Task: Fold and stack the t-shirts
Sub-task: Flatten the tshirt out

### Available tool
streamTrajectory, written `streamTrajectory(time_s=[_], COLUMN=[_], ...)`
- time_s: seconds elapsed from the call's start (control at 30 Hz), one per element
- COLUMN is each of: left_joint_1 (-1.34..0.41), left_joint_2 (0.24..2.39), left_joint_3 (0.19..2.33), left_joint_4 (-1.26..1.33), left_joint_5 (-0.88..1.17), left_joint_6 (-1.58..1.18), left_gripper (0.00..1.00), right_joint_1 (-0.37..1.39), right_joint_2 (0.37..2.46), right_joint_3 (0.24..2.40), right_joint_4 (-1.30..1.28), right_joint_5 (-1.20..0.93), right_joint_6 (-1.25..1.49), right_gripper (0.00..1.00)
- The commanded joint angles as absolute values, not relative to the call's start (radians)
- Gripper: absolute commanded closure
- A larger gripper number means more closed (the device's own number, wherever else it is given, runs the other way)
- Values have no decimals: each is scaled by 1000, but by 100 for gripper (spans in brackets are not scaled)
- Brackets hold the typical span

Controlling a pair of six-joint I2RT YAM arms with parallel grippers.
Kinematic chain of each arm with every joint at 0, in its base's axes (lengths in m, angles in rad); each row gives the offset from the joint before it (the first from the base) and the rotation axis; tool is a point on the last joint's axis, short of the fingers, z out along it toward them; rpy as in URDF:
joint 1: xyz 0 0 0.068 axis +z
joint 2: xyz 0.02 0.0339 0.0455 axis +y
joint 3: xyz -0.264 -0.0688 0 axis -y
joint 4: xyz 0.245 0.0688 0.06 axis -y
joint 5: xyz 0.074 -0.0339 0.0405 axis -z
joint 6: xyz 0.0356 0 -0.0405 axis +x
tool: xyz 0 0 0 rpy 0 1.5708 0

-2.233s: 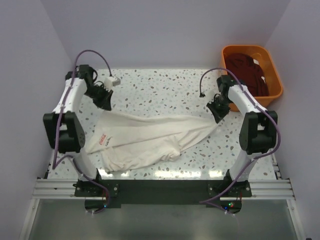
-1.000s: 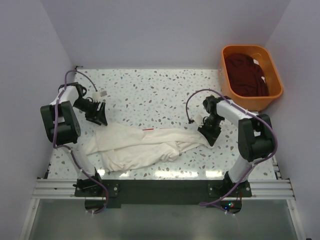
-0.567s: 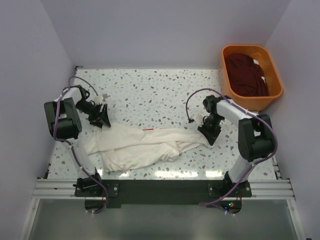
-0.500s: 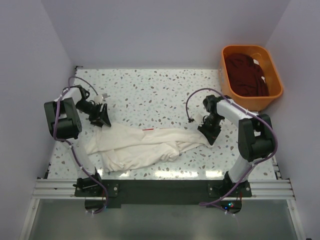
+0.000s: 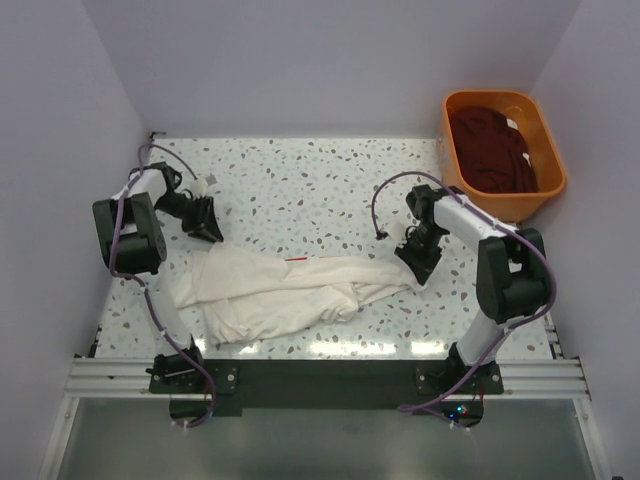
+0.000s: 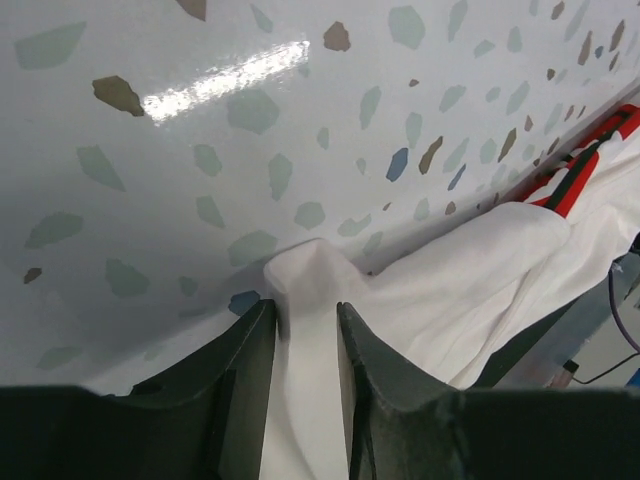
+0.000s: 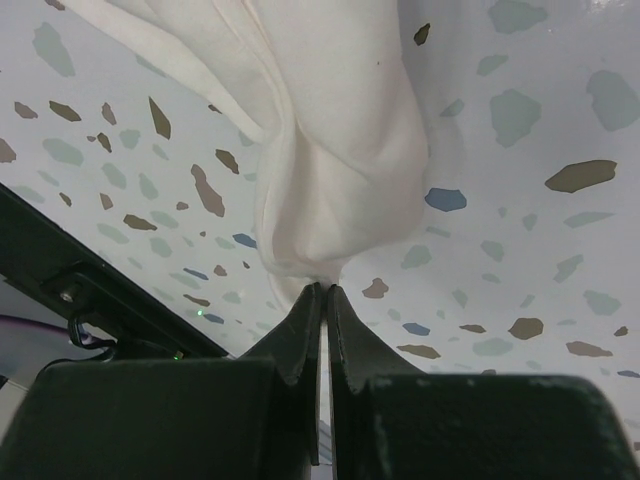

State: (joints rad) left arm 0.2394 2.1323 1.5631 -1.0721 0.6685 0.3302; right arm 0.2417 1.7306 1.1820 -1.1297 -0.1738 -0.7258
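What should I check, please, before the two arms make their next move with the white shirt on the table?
1. Right tool grips the cream-white t-shirt: ok, its fingers are closed on a bunched end.
2. Left tool grips the other end: not yet, cloth fills the gap between its part-open fingers.
3. Shirt lies flat for folding: not ok, it is bunched and wrinkled between the two tools.
4. Room on the table beyond the shirt: ok, nothing lies there.
5. Maroon t-shirt is out of the way: ok, it is inside the orange tub.
6. Which side of the shirt faces up: cannot tell.
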Motion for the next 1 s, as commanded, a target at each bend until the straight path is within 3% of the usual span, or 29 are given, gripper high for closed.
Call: streamTrajectory(time_s=[0.0, 0.1, 0.27, 0.43, 0.57, 0.6, 0.97], left_joint_1=[232, 232, 232, 230, 233, 235, 258], left_joint_2=[2161, 2145, 2135, 2163, 2158, 2140, 2042], left_joint_3=[1575, 1549, 1525, 1520, 1535, 1546, 1706], left_joint_4=[-1037, -1017, -993, -999, -963, -957, -844], left_joint_5=[602, 557, 488, 616, 650, 644, 660], left_joint_6=[290, 279, 261, 250, 221, 219, 192], left_gripper=[63, 56, 53, 65, 89, 100, 100], right_joint_1=[241, 241, 241, 242, 241, 239, 172], right_joint_2=[1727, 1726, 1729, 1741, 1746, 1749, 1789], right_joint_3=[1216, 1218, 1218, 1235, 1247, 1252, 1391], right_joint_4=[-1146, -1149, -1146, -1141, -1141, -1141, -1195], right_joint_5=[-163, -161, -163, -164, -160, -160, -199], right_joint_6=[-724, -724, -723, -718, -716, -716, -750], right_gripper=[100, 100, 100, 100, 100, 100, 100])
